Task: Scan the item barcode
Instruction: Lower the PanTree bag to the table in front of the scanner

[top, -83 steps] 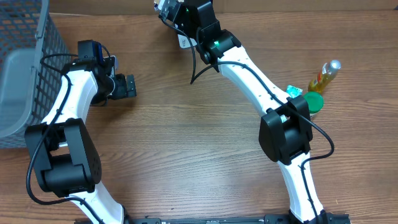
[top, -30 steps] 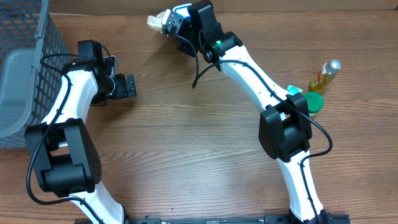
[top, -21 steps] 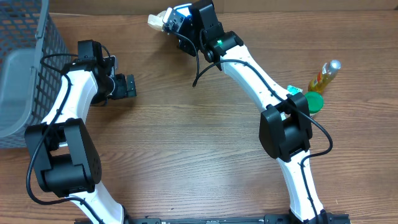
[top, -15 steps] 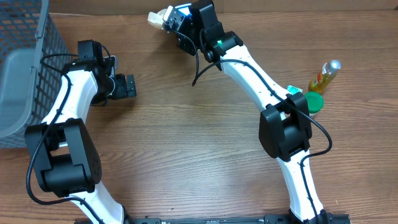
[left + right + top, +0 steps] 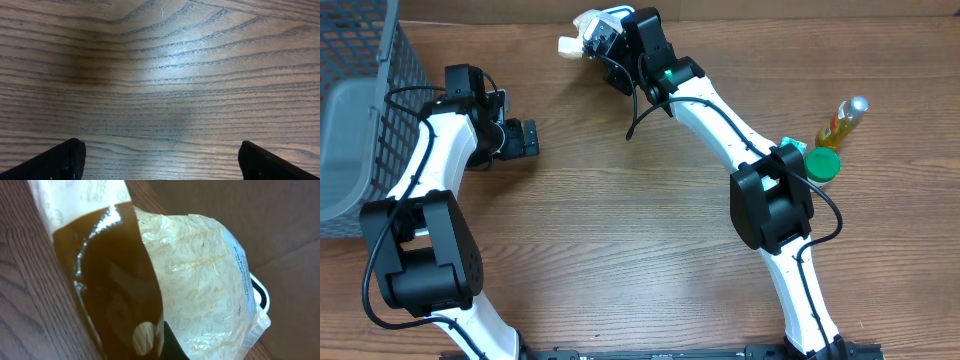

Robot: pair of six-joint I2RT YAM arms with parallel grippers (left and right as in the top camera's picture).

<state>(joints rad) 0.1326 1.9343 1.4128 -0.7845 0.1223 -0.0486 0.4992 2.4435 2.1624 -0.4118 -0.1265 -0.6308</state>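
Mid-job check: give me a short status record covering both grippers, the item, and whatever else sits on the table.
right gripper: shut on cream-and-brown plastic pouch, near the far edge of the wooden table
left gripper: open, empty, over bare wood
barcode: none seen in any view
other items: green round lid and yellow bottle at the right; grey mesh basket at the left
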